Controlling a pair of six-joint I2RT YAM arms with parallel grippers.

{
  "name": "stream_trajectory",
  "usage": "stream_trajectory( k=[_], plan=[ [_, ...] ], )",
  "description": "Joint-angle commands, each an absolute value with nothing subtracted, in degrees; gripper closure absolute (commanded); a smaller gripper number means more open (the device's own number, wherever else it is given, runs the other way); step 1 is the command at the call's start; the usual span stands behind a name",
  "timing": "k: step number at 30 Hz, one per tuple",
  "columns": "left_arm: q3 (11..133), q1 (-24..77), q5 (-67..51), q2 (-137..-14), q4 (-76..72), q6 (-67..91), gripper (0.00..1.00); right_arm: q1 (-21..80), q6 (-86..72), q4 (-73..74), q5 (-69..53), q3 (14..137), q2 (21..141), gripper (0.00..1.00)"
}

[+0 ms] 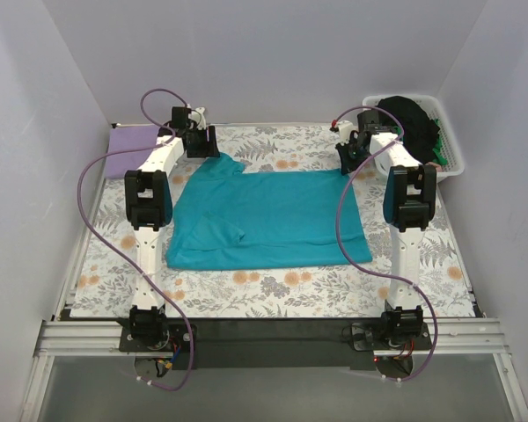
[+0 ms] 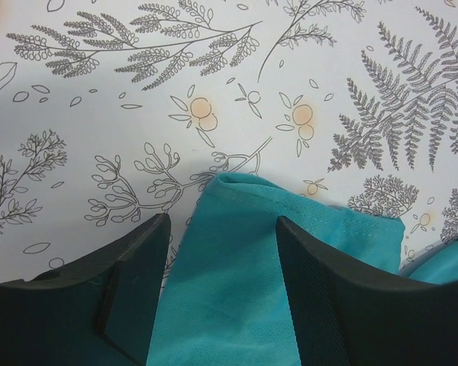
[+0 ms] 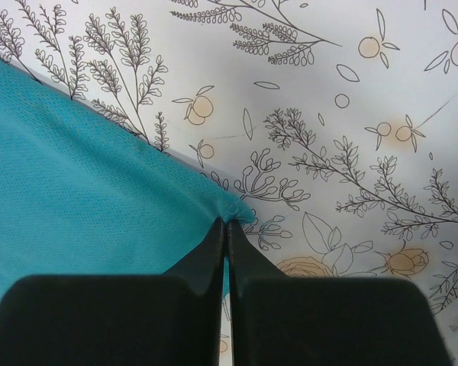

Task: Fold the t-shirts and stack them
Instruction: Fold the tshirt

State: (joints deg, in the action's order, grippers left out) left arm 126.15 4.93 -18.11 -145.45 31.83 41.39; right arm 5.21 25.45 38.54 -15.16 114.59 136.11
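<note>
Since the right end effector (image 3: pixel 227 223) is pinched shut on the corner of the teal t-shirt (image 1: pixel 273 220) nearest the white slatted basket (image 1: pixel 458 163), and the left end effector (image 2: pixel 221 221) is partly open over the corner at the other end of the same edge, only one side is actually held. The shirt lies spread on the floral-cloth tabletop (image 1: pixel 273 294), beside the basket and a bit closer to the arm bases.

My worry: if the right arm pulls before the left closes, the cloth drags skewed and bunches toward the basket. The right grip also looks thin, just the very tip of the corner, so it could slip out under tension. On the left, the fabric looks doubled over, so the fingers might catch only the top layer.

The wrist views settle the jaw question; from the top camera I honestly can't tell open from closed. Only the top camera shows the rest: a black t-shirt (image 1: pixel 409 119) heaped in the basket, and a lavender t-shirt (image 1: pixel 128 149) lying across the teal one from the basket.
</note>
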Motion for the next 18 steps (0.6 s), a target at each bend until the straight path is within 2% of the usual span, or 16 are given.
stream_trajectory(
  k=[1,9,13,17,18],
  plan=[
    [127.0,4.8,-19.2,-145.3,33.4,41.5,0.43,5.3,25.4,39.4,-16.6,113.6,136.1,0.99],
    [127.5,7.0,-19.0,-147.2,34.5,37.8,0.44,5.3,25.6,39.4,-16.6,113.6,135.7,0.99],
    [128.0,8.7,-15.1,-148.1,35.7,35.7,0.50,5.3,25.6,39.4,-16.6,113.5,135.6,0.99],
    [128.0,9.1,-11.8,-148.8,36.1,35.2,0.66,5.3,25.7,39.5,-16.5,113.5,135.5,0.99],
    [128.1,9.1,-11.3,-148.9,36.1,35.2,0.73,5.3,25.8,39.5,-16.5,113.6,135.4,0.99]
  ],
)
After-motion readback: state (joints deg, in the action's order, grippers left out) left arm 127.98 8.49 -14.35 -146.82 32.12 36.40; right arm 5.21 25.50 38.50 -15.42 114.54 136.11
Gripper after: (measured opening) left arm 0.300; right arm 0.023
